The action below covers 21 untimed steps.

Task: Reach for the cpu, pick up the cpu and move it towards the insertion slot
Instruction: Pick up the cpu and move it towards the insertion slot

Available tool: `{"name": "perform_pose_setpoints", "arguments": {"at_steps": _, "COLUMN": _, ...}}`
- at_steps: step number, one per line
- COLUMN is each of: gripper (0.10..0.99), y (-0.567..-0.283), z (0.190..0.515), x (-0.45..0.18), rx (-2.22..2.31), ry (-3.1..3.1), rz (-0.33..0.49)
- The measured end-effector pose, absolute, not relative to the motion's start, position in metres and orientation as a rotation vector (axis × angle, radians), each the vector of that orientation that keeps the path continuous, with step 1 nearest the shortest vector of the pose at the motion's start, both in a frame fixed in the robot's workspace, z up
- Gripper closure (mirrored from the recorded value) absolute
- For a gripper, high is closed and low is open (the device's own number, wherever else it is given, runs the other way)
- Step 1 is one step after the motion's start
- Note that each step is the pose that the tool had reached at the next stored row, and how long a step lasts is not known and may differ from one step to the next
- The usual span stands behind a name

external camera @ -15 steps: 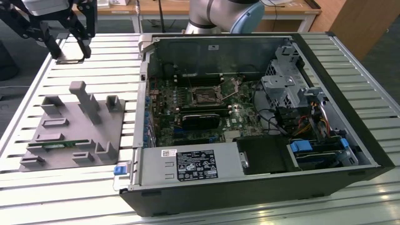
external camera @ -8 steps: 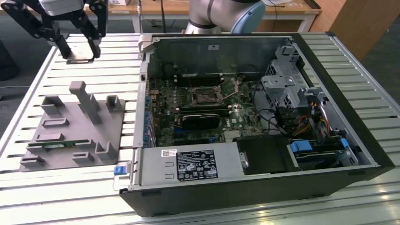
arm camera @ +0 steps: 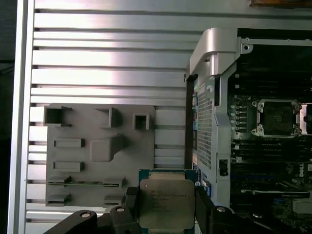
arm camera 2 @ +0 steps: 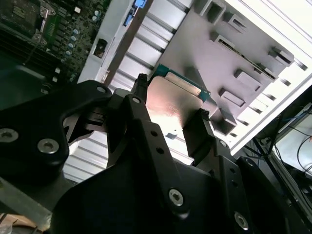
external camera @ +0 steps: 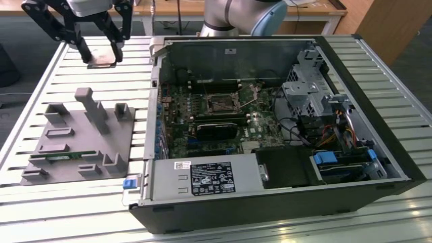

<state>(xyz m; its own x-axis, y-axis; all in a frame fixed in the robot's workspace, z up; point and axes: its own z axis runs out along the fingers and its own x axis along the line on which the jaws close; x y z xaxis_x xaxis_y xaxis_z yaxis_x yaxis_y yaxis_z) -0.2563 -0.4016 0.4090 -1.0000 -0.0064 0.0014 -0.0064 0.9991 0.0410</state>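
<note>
Here the gripper (external camera: 101, 53) is clamped on the cpu (external camera: 102, 56), its two black fingers (external camera: 82, 48) pressing the chip's opposite edges. In the exterior view it hangs in the air above the slatted metal table (external camera: 40, 91), near the far corner on the exterior view's left, apart from the open computer case (external camera: 284, 202). In the first wrist view the cpu (arm camera: 166, 204) shows its silvery-grey metal top with a thin green-blue rim, held flat between the fingers (arm camera: 202, 209). In the second wrist view the same chip (arm camera 2: 170, 107) shines between the black finger links (arm camera 2: 195, 134).

Below the gripper lies the grey plastic fixture (external camera: 81, 136) with upright posts; a thin green memory stick (external camera: 64, 158) rests in one of its grooves.

The insertion slot (external camera: 221, 104) sits on the green circuit board inside the case, well apart from the held cpu. In the first wrist view the slot (arm camera: 276, 118) appears as a black square in a silvery frame.
</note>
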Motion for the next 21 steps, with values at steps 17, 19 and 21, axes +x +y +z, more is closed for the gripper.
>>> {"name": "perform_pose_setpoints", "arguments": {"at_steps": 17, "gripper": 0.545, "y": -0.392, "z": 0.409, "x": -0.198, "rx": 0.010, "ry": -3.139, "rz": -0.065}}
{"name": "perform_pose_setpoints", "arguments": {"at_steps": 19, "gripper": 0.545, "y": -0.390, "z": 0.409, "x": -0.191, "rx": 0.010, "ry": -3.139, "rz": -0.065}}
{"name": "perform_pose_setpoints", "arguments": {"at_steps": 21, "gripper": 0.545, "y": -0.389, "z": 0.409, "x": -0.184, "rx": 0.010, "ry": -3.139, "rz": -0.064}}
